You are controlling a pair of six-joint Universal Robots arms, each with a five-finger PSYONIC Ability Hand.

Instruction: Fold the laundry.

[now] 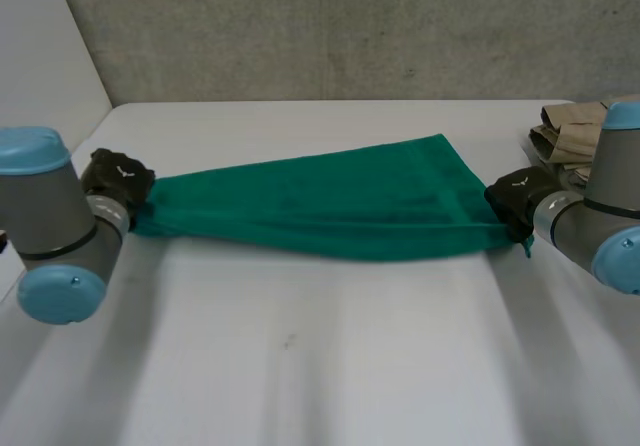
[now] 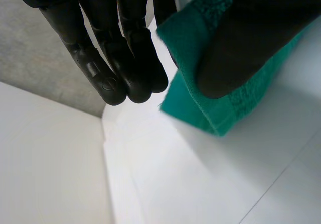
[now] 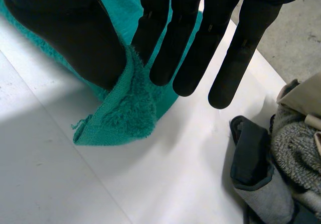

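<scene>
While the left hand (image 1: 118, 181) and right hand (image 1: 518, 202) pinch the towel's (image 1: 330, 206) opposite ends, open table (image 1: 320, 366) stretches nearside, a pile (image 1: 565, 134) near the right hand.

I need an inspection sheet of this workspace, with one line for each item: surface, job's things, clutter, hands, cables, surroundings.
Surface: white table, smooth, with a small faint mark near its middle.
Job's things: green towel, stretched between the two hands, wider toward the right one; pile of beige and grey clothes on the table beside the right arm.
Clutter: nothing seen.
Hands: left hand pinches one end of the towel between thumb and fingers; right hand pinches the opposite corner the same way.
Cables: a black cable, just visible beside the left arm.
Surroundings: grey concrete wall behind the table.
</scene>
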